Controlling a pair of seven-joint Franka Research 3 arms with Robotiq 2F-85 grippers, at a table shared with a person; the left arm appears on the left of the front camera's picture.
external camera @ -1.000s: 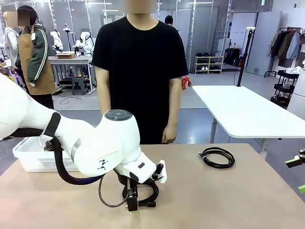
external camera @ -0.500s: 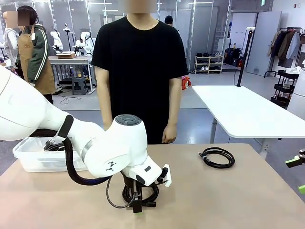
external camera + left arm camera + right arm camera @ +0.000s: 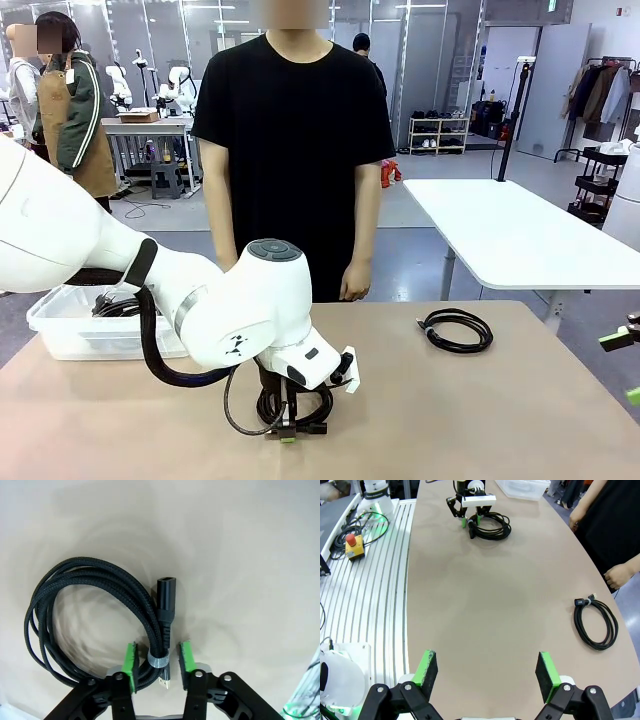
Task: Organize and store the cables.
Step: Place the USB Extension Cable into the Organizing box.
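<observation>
A coiled black cable bound by a pale tie lies on the tan table, near the front and left of centre. My left gripper points down over it, its green pads partly open and closing around the tied bundle beside the plug; from across the table the same gripper stands on the coil. A second coiled cable lies at the far right of the table. My right gripper hovers open over the table's right edge, holding nothing, its green fingertips at the picture's edge.
A clear plastic bin at the far left of the table holds more black cable. A person in a black shirt stands at the far edge, arms hanging. A red stop button sits beside the table.
The left gripper's jaws have partly closed from wide open around the tied cable. The left arm has shifted slightly right and lower. The right gripper has not moved.
</observation>
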